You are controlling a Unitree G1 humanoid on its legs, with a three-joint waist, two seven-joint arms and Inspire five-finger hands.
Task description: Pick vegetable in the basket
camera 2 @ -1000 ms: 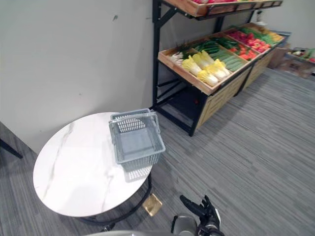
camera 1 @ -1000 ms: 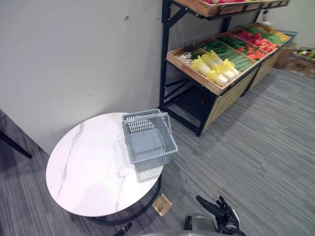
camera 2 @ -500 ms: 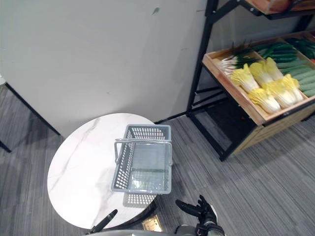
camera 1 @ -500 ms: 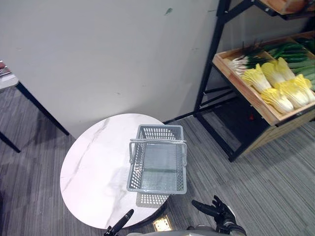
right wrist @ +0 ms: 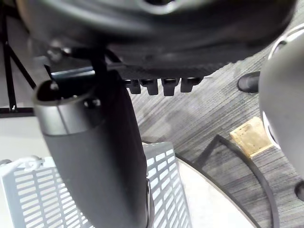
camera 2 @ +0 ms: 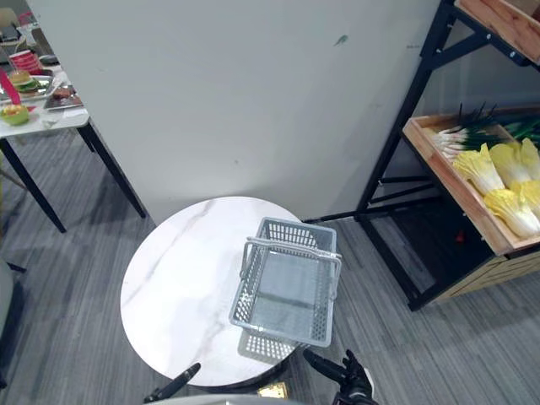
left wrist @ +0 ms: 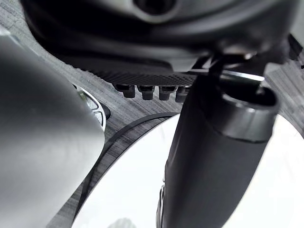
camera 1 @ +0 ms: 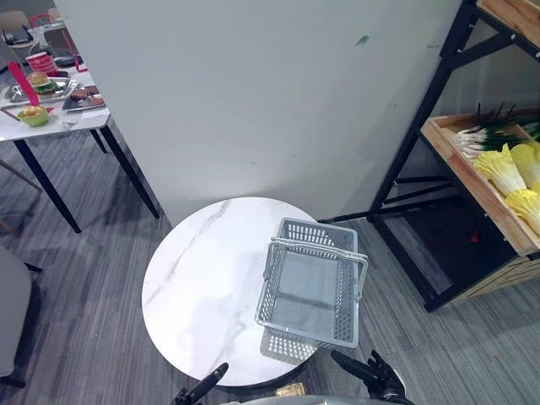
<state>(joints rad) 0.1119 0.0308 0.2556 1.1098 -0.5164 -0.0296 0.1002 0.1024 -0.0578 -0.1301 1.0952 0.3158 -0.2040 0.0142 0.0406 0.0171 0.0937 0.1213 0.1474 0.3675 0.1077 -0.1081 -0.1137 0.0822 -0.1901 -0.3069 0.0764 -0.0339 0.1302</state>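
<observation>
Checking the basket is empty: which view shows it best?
Left eye view: the grey basket sits whole on the round table, nothing inside. Right eye view matches; right wrist view catches one mesh corner.

A: What is set on the round table (camera 1: 194,287)?
B: A mesh basket (camera 1: 267,291) is placed on its right part, reaching the right rim.
A: Behind it?
B: A wall (camera 1: 253,101) is found directly behind. A side table (camera 1: 80,118) is placed far left, well apart, with food dishes (camera 1: 38,84) on top.
A: Right side?
B: A shelf rack (camera 1: 416,118) is stood right of the round table, by the wall. A wooden crate (camera 1: 462,175) is carried on it. Scallions (camera 1: 481,135) are laid at its wall end, with napa cabbages (camera 1: 506,169) just beside them, nearer.
A: Hands?
B: The left hand (camera 1: 207,386) is seen before the table's near rim and the right hand (camera 1: 371,380) before the basket's near end, both apart from it. A floor plate (camera 1: 292,390) lies between them.
</observation>
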